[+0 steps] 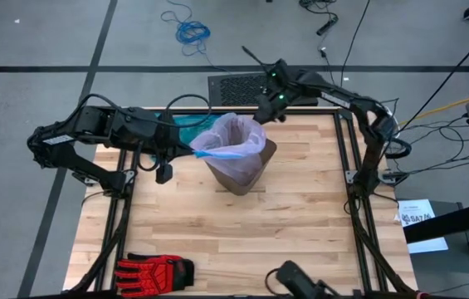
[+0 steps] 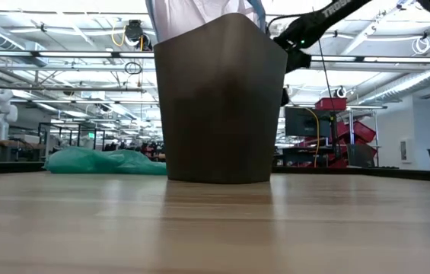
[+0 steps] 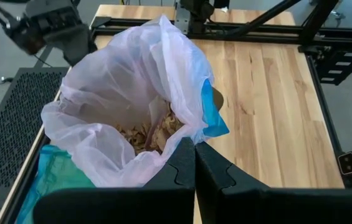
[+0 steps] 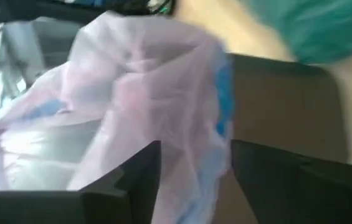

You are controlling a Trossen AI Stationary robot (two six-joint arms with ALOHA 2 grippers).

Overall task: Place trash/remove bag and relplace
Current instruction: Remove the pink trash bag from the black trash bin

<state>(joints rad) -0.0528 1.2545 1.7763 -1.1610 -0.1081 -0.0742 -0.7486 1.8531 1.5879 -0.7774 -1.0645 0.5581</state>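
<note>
A brown trash bin [image 1: 246, 174] [image 2: 218, 99] stands on its base mid-table. The pale pink-lavender bag [image 1: 232, 134] [image 3: 126, 93] lines it, its bunched top rising above the rim, with scraps of trash [image 3: 144, 134] inside. My left gripper [image 1: 191, 148] [image 3: 194, 142] is shut at the bag's left rim. My right gripper [image 1: 261, 115] [image 4: 191, 149] is open at the bag's far rim, a finger on each side of the film [image 4: 188, 124]. A teal-green bag [image 1: 186, 129] [image 2: 104, 161] lies on the table behind the bin. My left gripper pinches the bag's top edge [image 3: 163, 158] between its two shut fingers, beside the blue drawstring hem [image 3: 214, 115], coming slanted down from the table's left. The held film stands above the bin's rim while the bag stays inside the bin. My right gripper straddles the far rim; whether it touches, I cannot tell.
A red and black glove [image 1: 155, 270] lies at the near left corner. A black grille [image 1: 236, 85] [image 3: 7, 124] sits past the far edge. Bare wood [image 1: 300, 224] stretches in front and to the right of the bin.
</note>
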